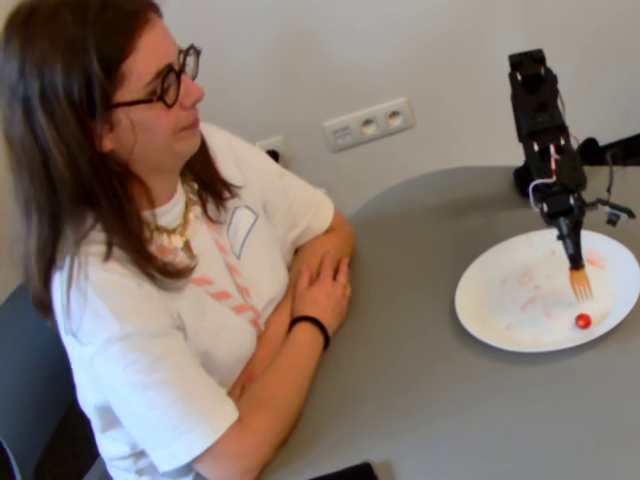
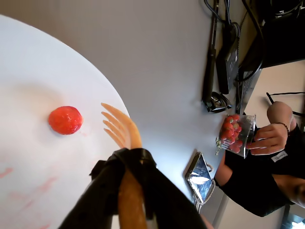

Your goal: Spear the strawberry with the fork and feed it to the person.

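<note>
Grey tabletop (image 1: 430,380) fills the fixed view beneath a pale wall with a row of sockets (image 1: 368,124). At the left sits the person (image 1: 170,250), forearms folded on the edge and face turned toward the arm, probably waiting to be fed. To her right lies the white plate (image 1: 500,300), streaked with pale red juice. Above it hangs the fork (image 1: 580,283), tines down, fixed on a black stem so it can stab from above. I cannot tell whether the claw (image 2: 125,162) is clenched on the handle or merely carries it. Just beyond the tines, on the plate's near rim, rests the strawberry (image 1: 583,321), untouched. In the wrist view it lies left of the tines, apart from them.
</note>
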Controlling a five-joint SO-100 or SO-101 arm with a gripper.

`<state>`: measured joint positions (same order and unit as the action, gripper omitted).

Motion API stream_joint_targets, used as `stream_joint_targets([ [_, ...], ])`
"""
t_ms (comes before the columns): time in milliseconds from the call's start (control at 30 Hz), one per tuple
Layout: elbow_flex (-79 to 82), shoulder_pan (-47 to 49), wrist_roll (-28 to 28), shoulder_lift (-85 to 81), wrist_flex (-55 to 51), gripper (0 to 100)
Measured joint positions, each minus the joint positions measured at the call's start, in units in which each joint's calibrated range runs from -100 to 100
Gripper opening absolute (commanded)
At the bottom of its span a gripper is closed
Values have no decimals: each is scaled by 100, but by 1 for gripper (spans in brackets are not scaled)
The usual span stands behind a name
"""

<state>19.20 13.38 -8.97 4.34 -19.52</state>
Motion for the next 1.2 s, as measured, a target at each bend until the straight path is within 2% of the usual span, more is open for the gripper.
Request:
stream_joint_targets([
  [333,9,-34,0,101,103,1],
  [700,-54,-126,0,978,146,1],
  [933,-100,-109,0,902,-669,1],
  [967,-109,-92,-5,902,-1278,1],
  [1200,-118,-67,-5,885,-1999,1],
])
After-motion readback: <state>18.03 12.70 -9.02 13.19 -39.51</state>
